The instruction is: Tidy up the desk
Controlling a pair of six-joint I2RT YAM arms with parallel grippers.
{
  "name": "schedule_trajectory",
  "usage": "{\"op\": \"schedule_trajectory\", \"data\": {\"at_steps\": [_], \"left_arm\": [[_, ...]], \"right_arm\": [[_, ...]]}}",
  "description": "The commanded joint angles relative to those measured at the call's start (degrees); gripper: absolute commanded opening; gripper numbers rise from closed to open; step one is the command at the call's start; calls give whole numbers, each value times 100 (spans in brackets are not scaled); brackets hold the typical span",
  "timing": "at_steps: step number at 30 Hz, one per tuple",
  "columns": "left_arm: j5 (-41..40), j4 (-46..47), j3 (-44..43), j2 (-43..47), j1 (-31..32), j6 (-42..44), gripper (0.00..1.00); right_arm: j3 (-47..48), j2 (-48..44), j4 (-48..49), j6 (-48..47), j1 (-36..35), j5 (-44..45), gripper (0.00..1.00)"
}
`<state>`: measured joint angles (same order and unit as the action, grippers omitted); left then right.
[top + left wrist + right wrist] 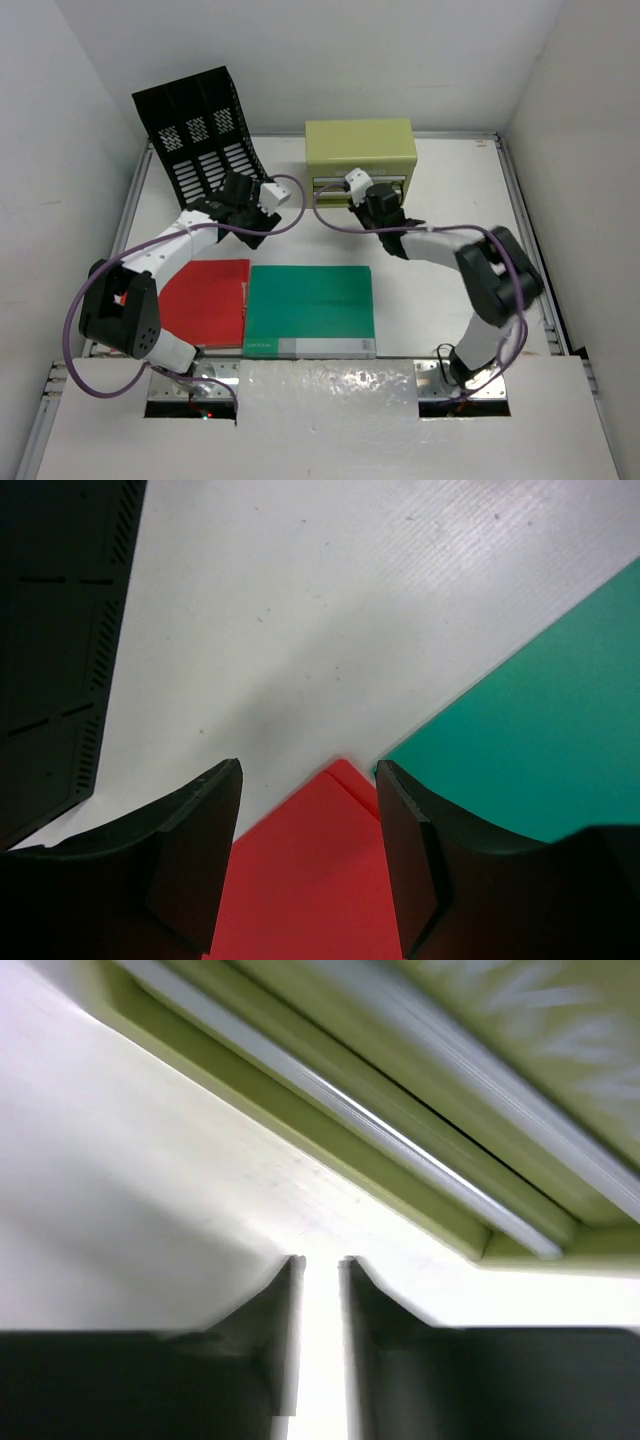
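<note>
The white desk (455, 180) holds a red folder (205, 300) and a green folder (312, 310) lying flat side by side near the front. My left gripper (240, 208) is open and empty, hovering above the desk behind the red folder. In the left wrist view my left gripper (308, 780) frames the red folder's far corner (320, 880), with the green folder (530, 730) to its right. My right gripper (368, 203) is just in front of the olive-green drawer box (360, 150). In the right wrist view my right gripper (322, 1260) is empty, its jaws a narrow gap apart.
A black mesh file rack (200, 135) leans at the back left, close to my left gripper; it also shows in the left wrist view (60, 650). The drawer box front (480, 1090) fills the top of the right wrist view. Grey rails (520, 200) line the desk's edges.
</note>
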<state>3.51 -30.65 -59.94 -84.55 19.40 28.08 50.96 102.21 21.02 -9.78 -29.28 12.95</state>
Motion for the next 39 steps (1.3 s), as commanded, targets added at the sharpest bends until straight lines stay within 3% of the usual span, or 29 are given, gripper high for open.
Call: {"op": "schedule_trajectory", "data": {"at_steps": [1,6,9,11,15,19,26,31,39], "left_arm": [[290,-194,-220,70,-41,163,55],[326,-344,-35,422,-41,374,55],[422,-625,27,510,-41,444,55],[563,-942,79,563,-41,497,55],[450,-794,456,896,-24,620,56],[177,-723,711,967,125,541,55],[-465,-415,1055,1002,1426,523,55],[-52,-293,1107,1195,1444,664,55],[71,51,1292,1248,1461,691,55]], "right_arm": [[-94,-1219,-1061,1003,10,-906,35],[-953,-2729,-2706,1460,10,-1356,65],[-1280,-3119,-3270,2128,19,-1724,71],[-1413,-3225,-3375,2610,27,-2529,73],[-1931,-3295,-3368,3569,27,-3219,74],[-2862,-3874,-2622,4624,27,-3062,73],[-3829,-4815,-1917,5881,10,-2701,67],[-4533,-5203,-1724,6497,-17,-2954,64],[-4525,-4897,-2048,6805,-192,-3580,61]]}}
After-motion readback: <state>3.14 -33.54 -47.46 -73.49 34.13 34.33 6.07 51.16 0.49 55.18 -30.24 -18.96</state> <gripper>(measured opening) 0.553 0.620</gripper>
